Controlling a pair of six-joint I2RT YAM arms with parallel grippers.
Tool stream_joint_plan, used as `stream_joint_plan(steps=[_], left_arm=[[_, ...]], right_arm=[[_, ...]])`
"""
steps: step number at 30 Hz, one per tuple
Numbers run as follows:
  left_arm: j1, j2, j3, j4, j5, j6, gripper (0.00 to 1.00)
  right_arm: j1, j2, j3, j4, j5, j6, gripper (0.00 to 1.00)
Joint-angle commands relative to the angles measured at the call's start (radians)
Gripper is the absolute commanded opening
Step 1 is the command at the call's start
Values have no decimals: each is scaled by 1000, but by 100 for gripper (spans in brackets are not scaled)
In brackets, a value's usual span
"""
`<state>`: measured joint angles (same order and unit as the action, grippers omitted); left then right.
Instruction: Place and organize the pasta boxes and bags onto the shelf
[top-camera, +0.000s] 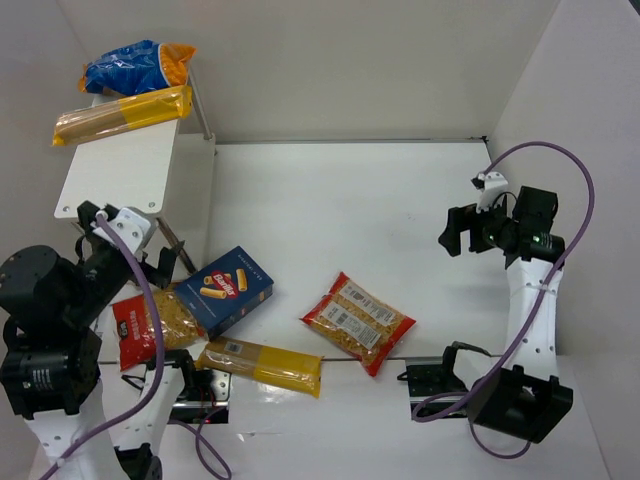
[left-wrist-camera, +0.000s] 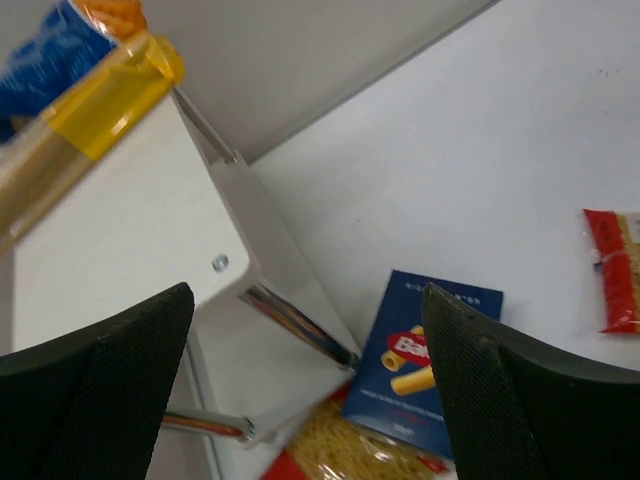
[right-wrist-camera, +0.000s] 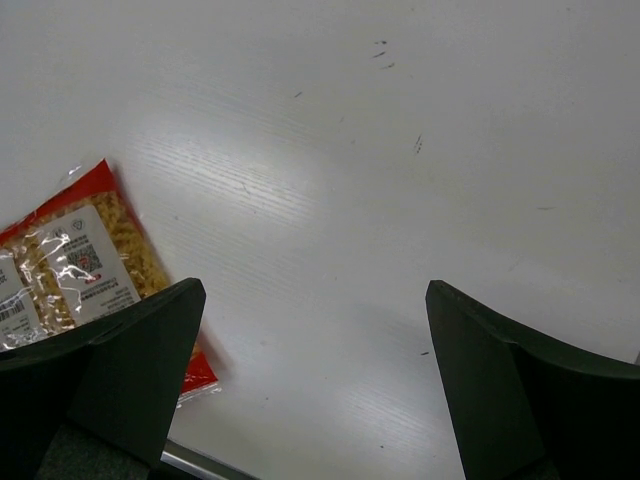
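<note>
**Both my arms poised above the table (top-camera: 330, 200), jaws spread wide, nothing held.**

My left gripper (top-camera: 115, 228) hangs over the near corner of the shelf (top-camera: 120, 170), and the blue box (top-camera: 228, 290) lies on the table just beyond that corner. My right gripper (top-camera: 468, 226) points down at the table's right side, with a red-trimmed pack (top-camera: 358, 322) well apart, nearer and to its left.
</note>
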<state>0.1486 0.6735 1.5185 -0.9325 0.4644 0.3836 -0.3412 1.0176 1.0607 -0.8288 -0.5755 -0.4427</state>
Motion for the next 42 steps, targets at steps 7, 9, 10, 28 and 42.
stream_joint_plan(steps=[7, 9, 10, 28, 42], left_arm=[[-3, -18, 5, -253, -124, -149, 100], [-3, -31, -20, -278, -133, -161, 100], [6, -40, -20, -278, -145, -161, 100], [26, -9, -23, -324, -122, -172, 100], [26, -9, -41, -315, -102, -153, 100]], right_arm=[[91, 130, 74, 14, 137, 62, 100], [117, 142, 74, 34, 152, 73, 100], [117, 142, 74, 34, 161, 73, 100], [206, 234, 52, 22, 240, 82, 100], [215, 214, 42, 22, 240, 82, 100]])
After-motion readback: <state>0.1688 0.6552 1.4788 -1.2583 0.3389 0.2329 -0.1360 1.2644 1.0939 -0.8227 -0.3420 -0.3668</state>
